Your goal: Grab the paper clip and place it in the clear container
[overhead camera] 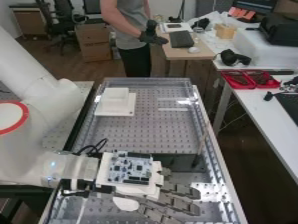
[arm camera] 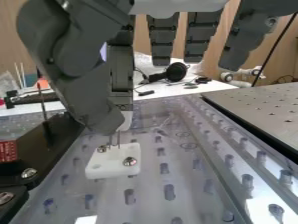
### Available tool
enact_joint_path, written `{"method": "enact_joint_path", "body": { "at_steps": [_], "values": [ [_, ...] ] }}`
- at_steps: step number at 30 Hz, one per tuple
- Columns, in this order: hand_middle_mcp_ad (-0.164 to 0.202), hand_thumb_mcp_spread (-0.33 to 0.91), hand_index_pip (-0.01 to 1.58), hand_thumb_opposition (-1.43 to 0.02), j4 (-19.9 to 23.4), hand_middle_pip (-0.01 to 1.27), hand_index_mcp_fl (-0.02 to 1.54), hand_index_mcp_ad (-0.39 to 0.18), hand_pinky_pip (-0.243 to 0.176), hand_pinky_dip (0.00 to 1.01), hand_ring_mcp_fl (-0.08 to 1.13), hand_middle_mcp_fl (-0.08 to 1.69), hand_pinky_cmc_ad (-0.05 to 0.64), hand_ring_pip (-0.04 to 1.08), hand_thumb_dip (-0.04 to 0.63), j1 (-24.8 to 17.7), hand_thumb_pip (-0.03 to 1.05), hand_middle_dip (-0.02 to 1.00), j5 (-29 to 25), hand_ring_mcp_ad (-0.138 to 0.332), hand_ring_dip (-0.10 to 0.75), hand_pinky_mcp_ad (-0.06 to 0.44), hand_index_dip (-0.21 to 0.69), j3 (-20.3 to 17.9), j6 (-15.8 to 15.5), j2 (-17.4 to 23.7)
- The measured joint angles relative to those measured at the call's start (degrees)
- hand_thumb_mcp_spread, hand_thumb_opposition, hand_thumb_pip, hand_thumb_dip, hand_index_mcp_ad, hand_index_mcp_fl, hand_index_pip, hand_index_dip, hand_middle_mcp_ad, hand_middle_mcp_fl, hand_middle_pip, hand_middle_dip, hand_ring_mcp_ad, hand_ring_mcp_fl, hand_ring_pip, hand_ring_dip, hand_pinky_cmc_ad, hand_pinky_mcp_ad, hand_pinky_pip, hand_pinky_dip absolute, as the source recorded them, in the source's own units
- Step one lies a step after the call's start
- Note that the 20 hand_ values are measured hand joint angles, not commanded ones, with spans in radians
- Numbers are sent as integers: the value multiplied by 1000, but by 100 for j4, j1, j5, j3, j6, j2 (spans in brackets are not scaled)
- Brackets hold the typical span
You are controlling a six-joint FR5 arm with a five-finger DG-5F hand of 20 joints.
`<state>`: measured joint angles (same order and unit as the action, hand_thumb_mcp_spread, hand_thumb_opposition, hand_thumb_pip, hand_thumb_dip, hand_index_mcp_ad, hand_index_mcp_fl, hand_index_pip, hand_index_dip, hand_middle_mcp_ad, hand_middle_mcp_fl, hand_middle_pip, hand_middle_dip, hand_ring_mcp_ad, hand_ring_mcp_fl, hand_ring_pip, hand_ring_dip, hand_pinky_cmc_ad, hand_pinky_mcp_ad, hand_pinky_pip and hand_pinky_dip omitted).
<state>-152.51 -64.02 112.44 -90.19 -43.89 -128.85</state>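
In the high view, you have the hand (overhead camera: 174, 192) over the near part of the worktop (overhead camera: 149, 122), reaching from the left edge towards the right, with a circuit board (overhead camera: 129, 167) on its white mount. Near the far left corner sits a white stepped block (overhead camera: 114, 104), smooth and square-edged. A dark panel (overhead camera: 179, 161) lies just beyond the fingers, and a thin rod (overhead camera: 201, 149) stands at a tilt by the right edge. On the side table, well apart, are two red trays (overhead camera: 249, 79) and black headphones (overhead camera: 233, 57).

In the wrist view, your thumb and one finger come together at their tips, pinching the paper clip (arm camera: 115, 138); the other fingers hang apart and fairly straight. Right below is a small white plate (arm camera: 113, 162) with rounded corners and two shiny round-headed screws; you can't tell whether the clip touches it. Around it the surface is glossy and see-through over rows of holes, with bright glare. A ribbed red piece (arm camera: 8, 151) sits by dark, screwed-down parts. The clip shows as two slim, metallic legs, close together and nearly upright.
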Motion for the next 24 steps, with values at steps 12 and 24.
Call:
{"method": "enact_joint_path", "body": {
  "at_steps": [12, 24],
  "values": [
    [66, 415, 1513, -848, -29, 140, 269, -176, -59, 255, 5, 12, 309, 84, 286, 15, 796, 182, 37, 129, 110, 265, 9, 5, -41, -4],
    [70, 415, 1513, -848, 16, 140, 269, -176, -59, 255, 5, 9, 309, 84, 286, 20, 796, 182, 24, 129, 110, 265, 9, -7, -21, -26]
  ]
}}
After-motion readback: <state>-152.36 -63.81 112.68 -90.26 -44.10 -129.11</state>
